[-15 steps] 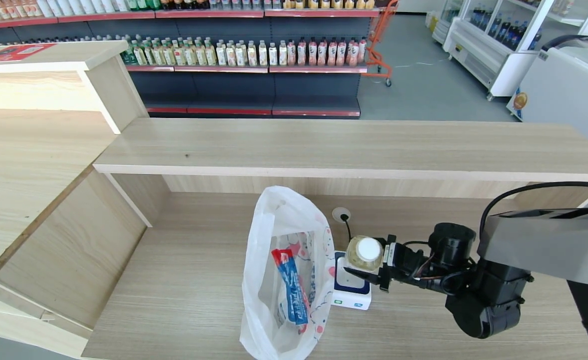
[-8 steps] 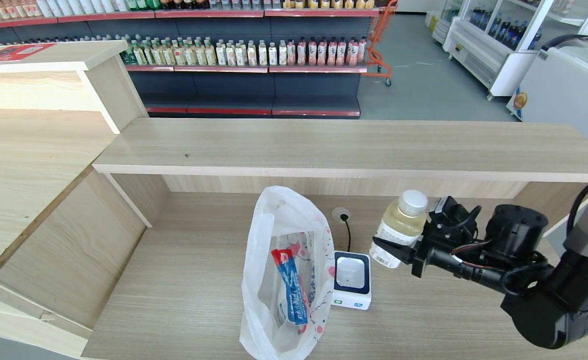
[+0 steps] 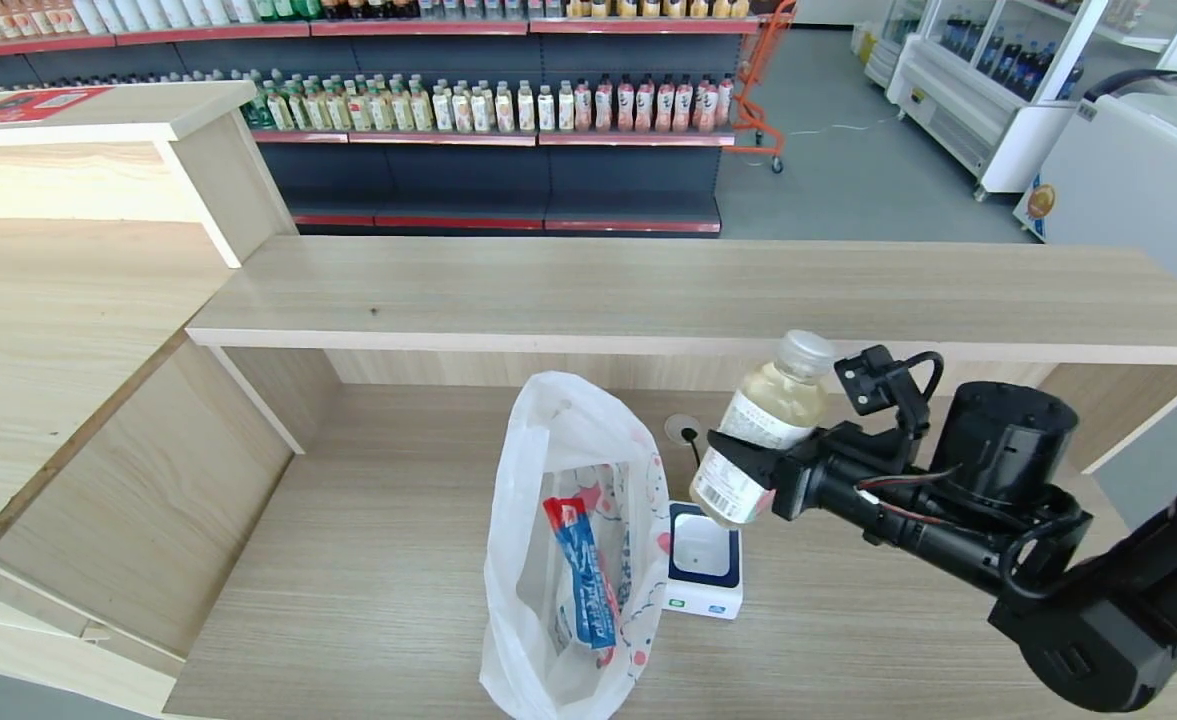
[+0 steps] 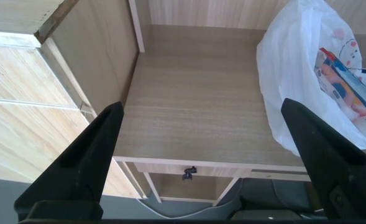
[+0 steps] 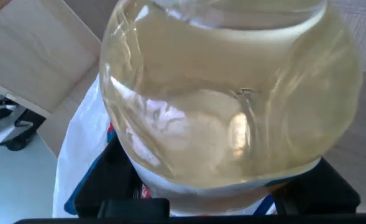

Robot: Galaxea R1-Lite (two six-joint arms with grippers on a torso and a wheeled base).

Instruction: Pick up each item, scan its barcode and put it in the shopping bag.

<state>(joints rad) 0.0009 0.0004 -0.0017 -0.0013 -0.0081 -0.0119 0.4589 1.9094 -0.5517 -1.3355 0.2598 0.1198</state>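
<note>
The bottle of pale liquid is held clear of the tabletop by the right hand, whose fingers are closed on its lower, labelled part. It is tilted, with its white cap to the far right and its base to the near left. It appears to hang over the far edge of the scanner, though height is hard to judge from the head view. The shopping bag stands just left of the scanner with its mouth open, and a red and blue packet is seen inside.

In the right wrist view the bottle is met close up, from its cap end, with the bag beyond it. In the left wrist view the left hand is seen by the near edge of the tabletop, left of the bag. Its fingers are spread wide and nothing is held between them.
</note>
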